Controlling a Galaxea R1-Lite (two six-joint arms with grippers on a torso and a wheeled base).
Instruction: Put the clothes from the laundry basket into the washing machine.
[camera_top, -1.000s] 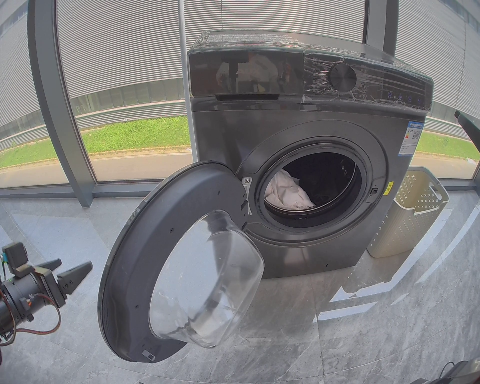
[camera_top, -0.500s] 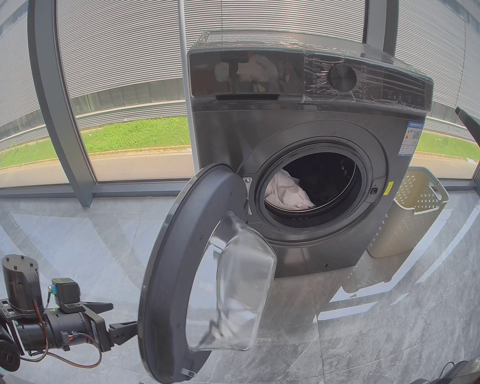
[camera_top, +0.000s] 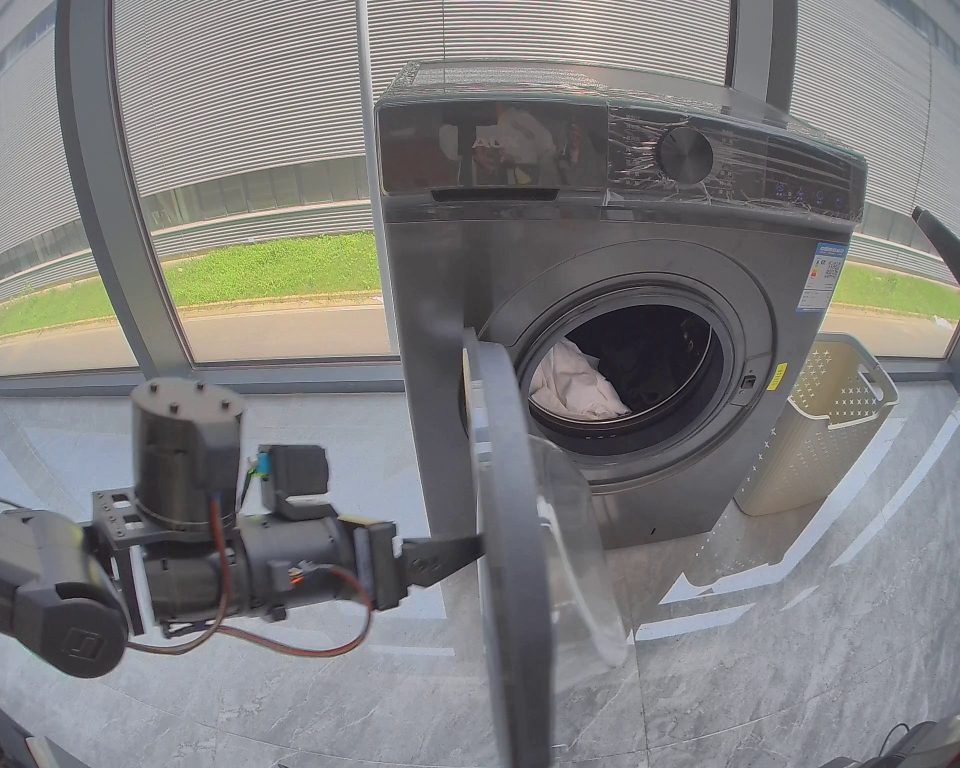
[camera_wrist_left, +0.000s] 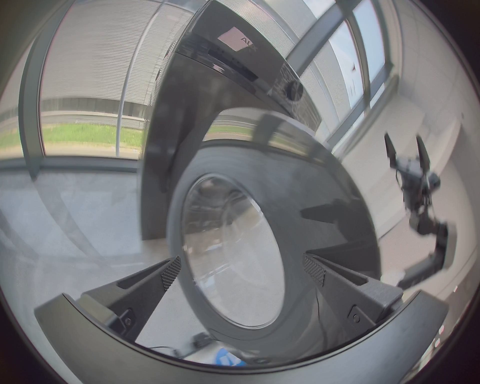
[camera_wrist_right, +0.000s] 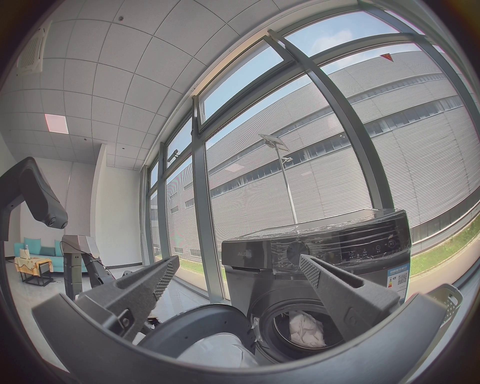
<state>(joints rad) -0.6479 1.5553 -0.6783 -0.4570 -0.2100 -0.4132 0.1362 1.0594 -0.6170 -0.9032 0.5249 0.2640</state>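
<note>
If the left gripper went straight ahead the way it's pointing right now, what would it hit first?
The washing machine door. The left gripper is open and points squarely at the door's outer face. It looks very close to it, or already on it, but the pictures don't settle whether they touch.

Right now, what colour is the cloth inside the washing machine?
The cloth is white; the head view shows it best.

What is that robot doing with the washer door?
The robot's left pincer presses on the outside of the washer door, which has swung from wide open to about half shut. A white cloth lies in the drum. The laundry basket stands on the floor beside the washer.
</note>
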